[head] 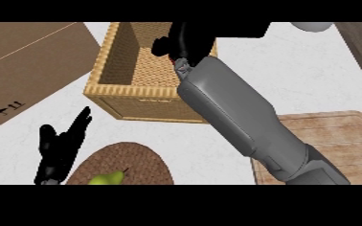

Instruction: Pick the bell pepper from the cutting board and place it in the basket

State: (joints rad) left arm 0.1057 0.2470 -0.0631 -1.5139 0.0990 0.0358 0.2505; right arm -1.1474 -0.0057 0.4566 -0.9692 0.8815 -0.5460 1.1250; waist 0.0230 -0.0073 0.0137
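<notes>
Over the woven, rectangular wicker basket (pixel 130 84) at the upper middle of the head view, the robot's black right hand (pixel 185 40) is hanging above the far right part of the opening, its grey forearm stretching diagonally up from the pale wooden cutting board (pixel 332 134) at the lower right. Whether its fingers are curled round anything I cannot tell, since the hand is showing only as a dark mass against the basket's rim. No bell pepper is visible anywhere: none is lying on the uncovered part of the board, and none is showing on the basket's visible floor, so it is probably hidden in that hand. If so, the release point lies straight below the hand, inside the basket walls. Resting at the lower left, the black left hand (pixel 62 146) is standing open, fingers up, beside a round brown woven mat (pixel 145 160) carrying a green pear (pixel 107 178).
</notes>
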